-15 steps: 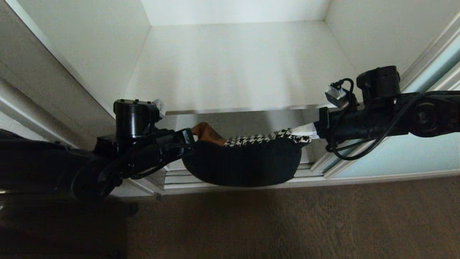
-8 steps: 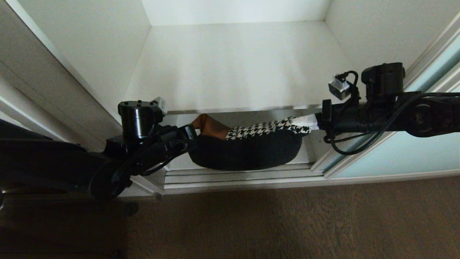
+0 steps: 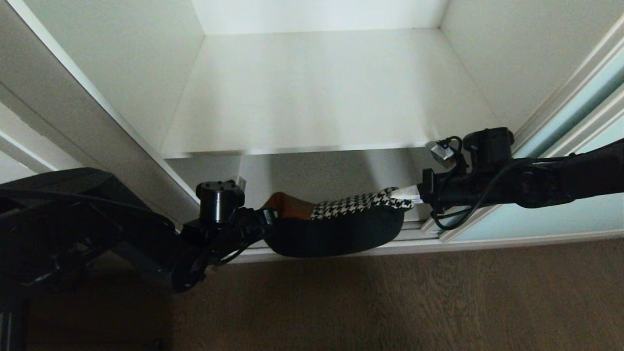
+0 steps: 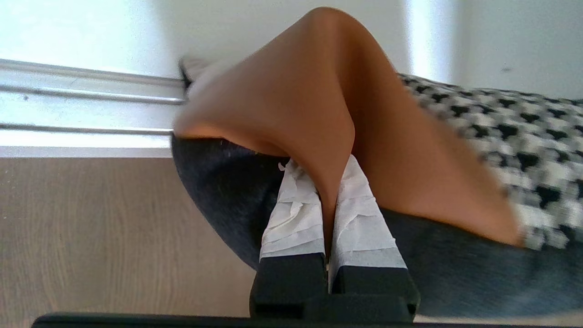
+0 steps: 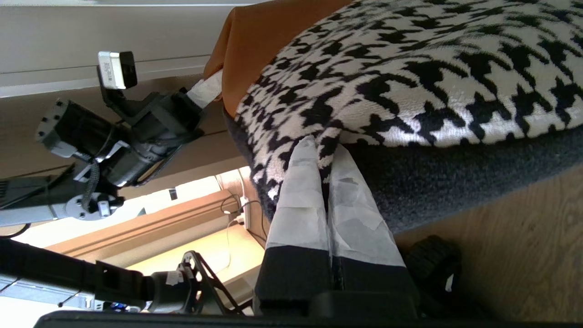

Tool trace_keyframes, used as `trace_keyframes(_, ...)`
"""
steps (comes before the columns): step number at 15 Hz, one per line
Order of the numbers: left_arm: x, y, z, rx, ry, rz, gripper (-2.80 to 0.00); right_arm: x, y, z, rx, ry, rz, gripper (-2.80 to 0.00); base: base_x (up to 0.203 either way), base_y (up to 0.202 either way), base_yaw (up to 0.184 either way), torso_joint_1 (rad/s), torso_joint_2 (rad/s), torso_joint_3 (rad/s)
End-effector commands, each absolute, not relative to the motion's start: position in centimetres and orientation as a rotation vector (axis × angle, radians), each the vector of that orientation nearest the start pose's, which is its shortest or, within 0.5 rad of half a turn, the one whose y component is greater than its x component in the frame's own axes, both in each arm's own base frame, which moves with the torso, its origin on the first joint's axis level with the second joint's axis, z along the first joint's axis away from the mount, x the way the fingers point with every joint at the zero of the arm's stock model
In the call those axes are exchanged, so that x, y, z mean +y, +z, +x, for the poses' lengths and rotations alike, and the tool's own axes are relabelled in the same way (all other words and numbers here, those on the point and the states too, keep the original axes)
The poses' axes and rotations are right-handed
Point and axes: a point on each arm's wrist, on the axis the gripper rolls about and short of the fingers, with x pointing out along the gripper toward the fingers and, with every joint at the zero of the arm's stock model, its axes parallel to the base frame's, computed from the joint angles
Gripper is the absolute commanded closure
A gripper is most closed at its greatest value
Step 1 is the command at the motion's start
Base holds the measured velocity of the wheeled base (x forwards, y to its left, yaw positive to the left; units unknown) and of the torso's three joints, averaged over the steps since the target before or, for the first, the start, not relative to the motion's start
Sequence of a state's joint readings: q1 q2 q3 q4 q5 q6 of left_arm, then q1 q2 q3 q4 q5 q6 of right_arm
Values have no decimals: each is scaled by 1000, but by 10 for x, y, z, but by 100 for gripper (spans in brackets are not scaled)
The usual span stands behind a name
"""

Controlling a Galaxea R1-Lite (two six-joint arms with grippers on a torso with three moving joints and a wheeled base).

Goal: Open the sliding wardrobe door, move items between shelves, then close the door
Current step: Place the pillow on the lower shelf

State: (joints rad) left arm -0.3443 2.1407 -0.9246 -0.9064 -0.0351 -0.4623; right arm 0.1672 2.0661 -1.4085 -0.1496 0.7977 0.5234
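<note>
We note the cushion [image 3: 336,231] sags soft and light; left gripper [image 4: 325,200] at nine o'clock, right gripper [image 5: 329,182] at three, both clamped on pinched corner fabric.

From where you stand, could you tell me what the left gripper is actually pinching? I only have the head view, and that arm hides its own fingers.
Observer: In the left wrist view, the left gripper is shut on a fold of the tan-orange patch of the cushion.
Operator: Thank you. Is the right gripper on the same patch?
Observer: No. The right wrist view shows the right gripper shut on the houndstooth front, at the seam with the black back.
Operator: And what lies directly under the cushion?
Observer: The left wrist view shows wood-grain floor under its near part, with the wardrobe's sliding track beyond.
</note>
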Motion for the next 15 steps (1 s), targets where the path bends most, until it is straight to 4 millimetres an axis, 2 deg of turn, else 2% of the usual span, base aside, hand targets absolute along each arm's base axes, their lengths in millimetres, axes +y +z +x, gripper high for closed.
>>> trace_keyframes(1, -132, 65, 375, 429, -281, -400, 0, 84, 158, 409, 766, 791, 647, 0, 0, 0, 0, 0, 0, 0)
trace_keyframes(3, -133, 69, 377, 415, -285, -404, 0, 85, 162, 410, 744, 801, 643, 0, 0, 0, 0, 0, 0, 0)
trace_keyframes(5, -132, 86, 374, 368, -297, -413, 0, 84, 176, 405, 711, 812, 639, 0, 0, 0, 0, 0, 0, 0)
trace_keyframes(9, -132, 157, 373, 191, -341, -444, 0, 83, 223, 399, 576, 886, 603, 0, 0, 0, 0, 0, 0, 0)
trace_keyframes(12, -127, 213, 359, 67, -370, -460, 0, 77, 259, 380, 493, 968, 573, 0, 0, 0, 0, 0, 0, 0)
trace_keyframes(13, -124, 222, 355, 43, -372, -461, 0, 72, 263, 374, 489, 999, 572, 0, 0, 0, 0, 0, 0, 0)
trace_keyframes(14, -120, 219, 354, 49, -361, -457, 0, 70, 257, 374, 505, 1006, 578, 0, 0, 0, 0, 0, 0, 0)
trace_keyframes(15, -120, 206, 355, 91, -350, -450, 0, 67, 243, 379, 530, 996, 590, 0, 0, 0, 0, 0, 0, 0)
